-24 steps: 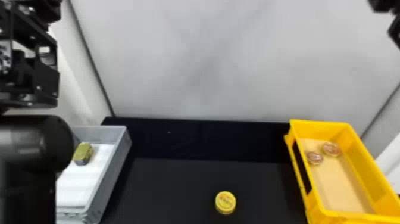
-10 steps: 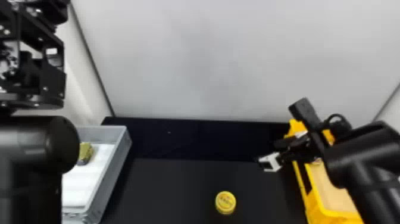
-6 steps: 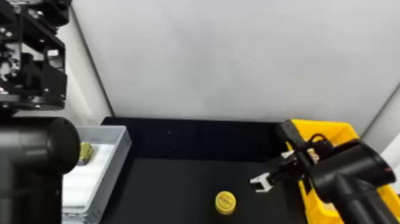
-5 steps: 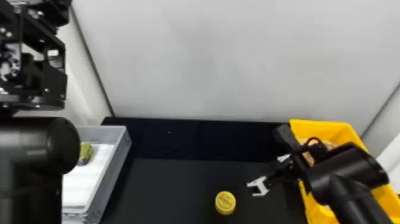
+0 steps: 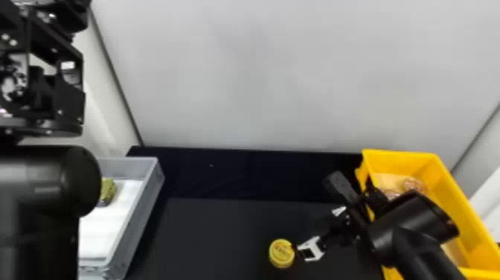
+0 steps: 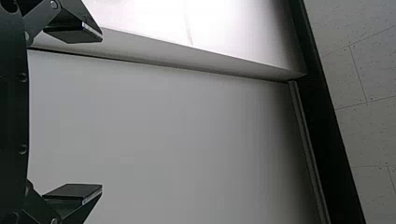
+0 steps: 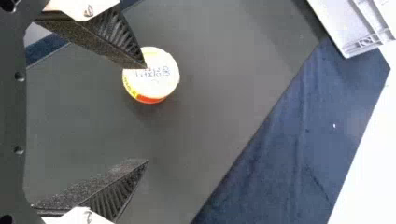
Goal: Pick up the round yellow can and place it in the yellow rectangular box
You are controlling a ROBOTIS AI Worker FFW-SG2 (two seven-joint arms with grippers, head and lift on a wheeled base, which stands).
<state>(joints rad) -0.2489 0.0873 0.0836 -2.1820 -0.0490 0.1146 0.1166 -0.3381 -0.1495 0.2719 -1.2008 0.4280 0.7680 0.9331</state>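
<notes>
The round yellow can (image 5: 281,254) rests on the black table, near the bottom middle of the head view. Just right of it is my right gripper (image 5: 307,235), reaching in low. In the right wrist view my right gripper (image 7: 146,114) is open, and one fingertip overlaps the edge of the can (image 7: 153,78); whether they touch I cannot tell. The yellow rectangular box (image 5: 454,203) stands at the right, partly hidden by the right arm. My left gripper (image 5: 41,74) is parked high at the left; in the left wrist view the left gripper (image 6: 101,112) is open and holds nothing.
Inside the yellow box lie round tins (image 5: 413,185). A grey bin (image 5: 143,214) at the left holds a yellow-green item (image 5: 108,190), partly behind the left arm. A pale wall (image 5: 282,82) rises behind the table.
The right arm has come in from the right over the yellow box, then moved left and down toward the can. The can keeps its place. The left arm shifted slightly right earlier on.
</notes>
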